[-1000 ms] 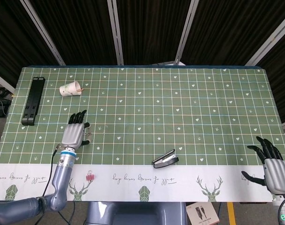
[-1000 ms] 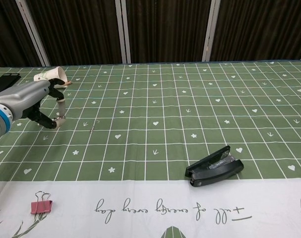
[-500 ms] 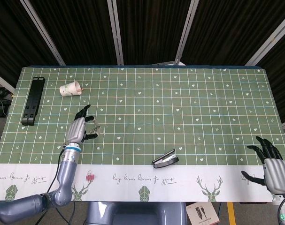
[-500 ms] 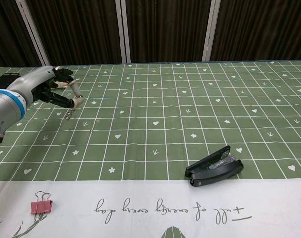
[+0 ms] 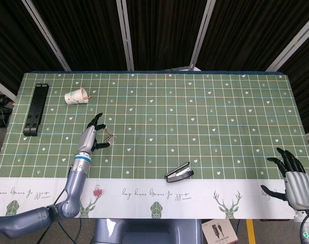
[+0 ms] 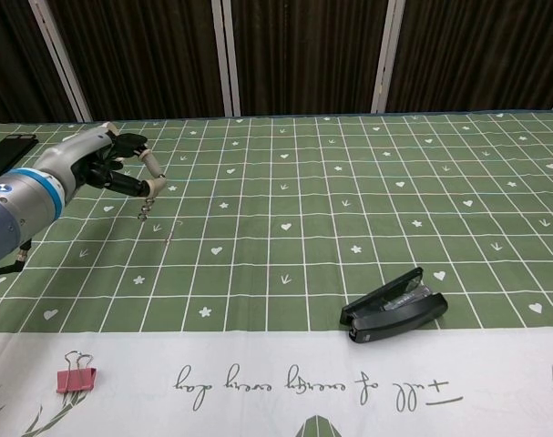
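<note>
Just left hand (image 6: 103, 164) fingers (image 6: 153, 173) curled, pinching a small thin object; right hand (image 5: 295, 181) spread.

The left robot hand (image 5: 91, 134) is seen over the green gridded worktop (image 5: 205, 117), a small thin object (image 5: 109, 137) pinched at its fingertips. A tipped paper cup (image 5: 76, 96) lies beyond that hand, a black bar (image 5: 36, 109) further left of it. A pink binder clip (image 5: 97, 191) and black stapler (image 5: 178, 173) lie nearer the front edge. The right robot hand (image 5: 292, 178) is spread, well right of the stapler.
</note>
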`<state>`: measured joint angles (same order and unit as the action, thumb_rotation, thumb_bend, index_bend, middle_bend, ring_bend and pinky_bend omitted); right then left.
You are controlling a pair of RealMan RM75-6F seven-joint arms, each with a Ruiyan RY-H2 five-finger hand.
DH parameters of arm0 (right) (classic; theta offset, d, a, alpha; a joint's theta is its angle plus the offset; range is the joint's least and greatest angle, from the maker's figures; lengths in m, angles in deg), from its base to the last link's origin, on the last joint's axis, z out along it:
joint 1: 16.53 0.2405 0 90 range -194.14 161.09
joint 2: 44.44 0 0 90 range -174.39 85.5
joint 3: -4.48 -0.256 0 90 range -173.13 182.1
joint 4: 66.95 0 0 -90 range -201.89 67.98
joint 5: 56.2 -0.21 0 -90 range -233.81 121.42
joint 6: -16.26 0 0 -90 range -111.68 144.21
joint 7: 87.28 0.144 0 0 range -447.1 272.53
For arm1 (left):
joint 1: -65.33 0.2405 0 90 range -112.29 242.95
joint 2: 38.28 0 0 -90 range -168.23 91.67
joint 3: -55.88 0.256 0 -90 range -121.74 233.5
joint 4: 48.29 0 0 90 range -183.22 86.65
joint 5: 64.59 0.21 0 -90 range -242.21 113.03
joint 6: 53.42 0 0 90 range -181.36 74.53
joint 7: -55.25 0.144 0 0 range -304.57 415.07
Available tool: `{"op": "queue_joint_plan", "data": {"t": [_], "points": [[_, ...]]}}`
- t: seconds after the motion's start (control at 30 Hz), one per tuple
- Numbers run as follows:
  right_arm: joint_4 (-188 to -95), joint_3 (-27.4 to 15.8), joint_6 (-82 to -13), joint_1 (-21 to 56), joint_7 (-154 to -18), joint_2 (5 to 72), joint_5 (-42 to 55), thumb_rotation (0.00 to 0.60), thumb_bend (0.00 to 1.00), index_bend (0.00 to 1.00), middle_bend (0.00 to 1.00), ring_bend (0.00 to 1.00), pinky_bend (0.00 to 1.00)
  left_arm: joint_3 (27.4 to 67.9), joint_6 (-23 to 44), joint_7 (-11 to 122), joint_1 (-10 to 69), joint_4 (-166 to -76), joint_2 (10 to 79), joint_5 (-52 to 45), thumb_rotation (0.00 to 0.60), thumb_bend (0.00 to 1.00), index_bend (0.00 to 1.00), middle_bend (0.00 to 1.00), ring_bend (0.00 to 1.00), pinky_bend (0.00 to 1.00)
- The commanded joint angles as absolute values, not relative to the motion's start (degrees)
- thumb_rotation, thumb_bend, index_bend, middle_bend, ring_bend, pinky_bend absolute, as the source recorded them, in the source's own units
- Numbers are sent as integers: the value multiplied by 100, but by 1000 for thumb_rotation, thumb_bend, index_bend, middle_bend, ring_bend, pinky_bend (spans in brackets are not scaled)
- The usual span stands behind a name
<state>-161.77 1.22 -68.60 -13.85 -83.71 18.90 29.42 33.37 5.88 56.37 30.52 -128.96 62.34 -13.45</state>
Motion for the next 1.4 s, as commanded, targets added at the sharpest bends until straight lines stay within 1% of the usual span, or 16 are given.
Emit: {"op": "queue_joint_plan", "data": {"t": [0.03,0.63,1.4], "points": [[-16179,118,-6858,-1383,-8379,1892,2938,600,73,264,45,0,131,3352,520,5555,3011,-12792,6261,-1286,600,378,691,0,0,0],[-16171,113,-6840,-1371,-8386,1900,2923,600,73,264,45,0,131,3414,153,4719,2927,-12249,6517,-999,600,379,696,0,0,0],[-16167,117,-6855,-1374,-8387,1902,2937,600,75,264,45,0,131,3408,39,4597,2879,-12079,6539,-1027,600,377,696,0,0,0]]}}
